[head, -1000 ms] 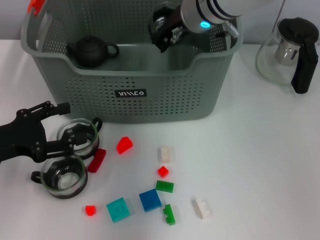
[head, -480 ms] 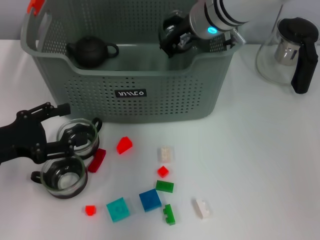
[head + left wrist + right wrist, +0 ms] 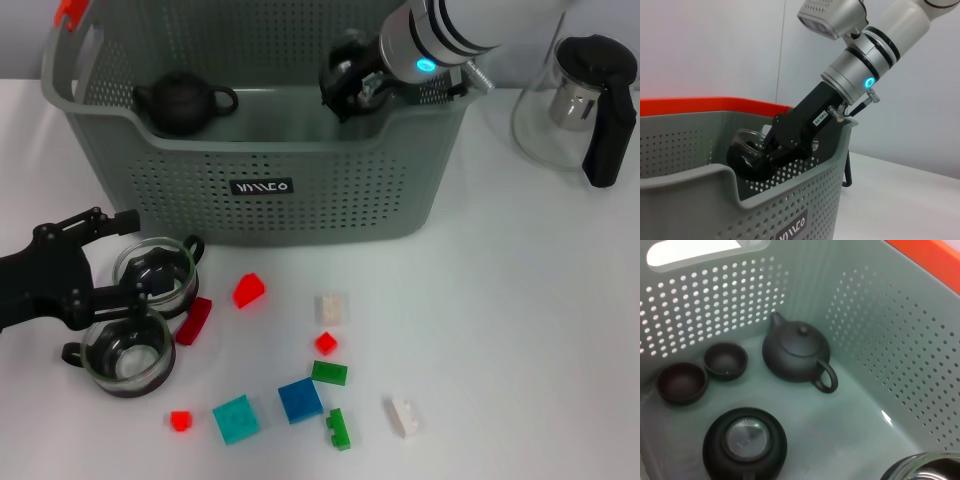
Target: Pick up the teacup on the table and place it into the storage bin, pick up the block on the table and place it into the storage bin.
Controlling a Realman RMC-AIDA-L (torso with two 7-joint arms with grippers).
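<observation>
A large grey-green storage bin [image 3: 270, 170] with perforated walls stands at the back of a white surface [image 3: 520, 320]. The right gripper [image 3: 345, 85] reaches down inside the bin near its right wall, its jaws clenched on a glass teacup [image 3: 747, 155] held just above the bin floor. On that floor sit a dark teapot [image 3: 797, 355], two small dark cups [image 3: 726, 360] side by side, and an upside-down glass teacup with a dark holder.

The left gripper [image 3: 110, 260] is held above the surface in front of the bin's left corner, its jaws spread wide over a third glass teacup [image 3: 158, 275]. A fourth glass teacup [image 3: 125, 350] stands just in front of it.

Small blocks lie scattered on the surface in front of the bin: several red ones [image 3: 249, 290], two white [image 3: 331, 307], two green [image 3: 329, 373], one blue [image 3: 300, 399] and one teal [image 3: 236, 418]. A glass pitcher [image 3: 575, 105] with a black handle stands to the right of the bin.
</observation>
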